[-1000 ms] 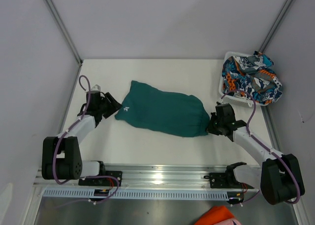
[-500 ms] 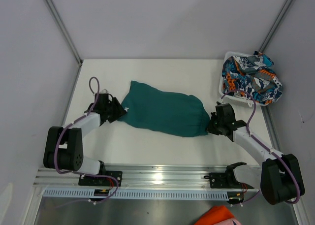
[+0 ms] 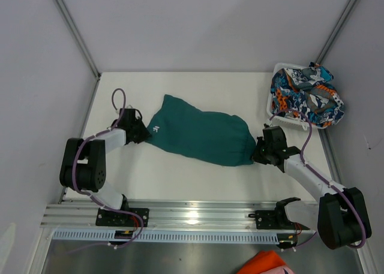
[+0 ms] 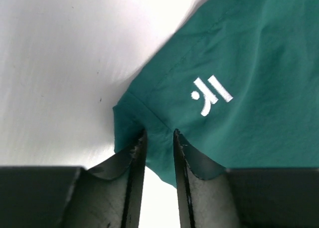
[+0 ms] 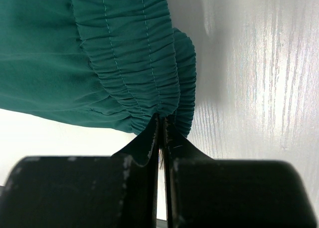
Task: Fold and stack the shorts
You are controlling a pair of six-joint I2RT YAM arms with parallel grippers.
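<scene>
Nearest to the arm bases, below the rail, a corner of plain orange cloth (image 3: 264, 264) shows at the frame edge.

On the white, slightly glossy surface (image 3: 180, 178) the teal shorts (image 3: 201, 136) lie flat and stretched btw. both pincers, long axis going left to right w/ a slight slant.

L pincer (image 4: 159, 138) is at the left hem corner of the shorts. It stands part open w/ only a narrow gap. The hem corner sits in that gap and the dark fingers (image 4: 134, 158) are on each side of it, but the cloth is not pressed flat. A small white logo (image 4: 210, 94) is printed just beyond the tips. The fabric here is smooth and thin, w/ a stitched double hem.

R pincer (image 5: 162, 120) is at the opposite end, fully closed on the waistband (image 5: 134, 53). The fingers meet w/ no gap and the gathered edge is pinched at the tips. The waistband is elastic, ruched in many fine folds w/ rows of pale stitching; the cloth beside it is smoother.

Farther, at the back right corner, a white basket (image 3: 282, 122) holds the printed shorts (image 3: 306, 97). They are crumpled, in orange, blue, white and navy, and hang over the rim, well apart from both pincers
</scene>
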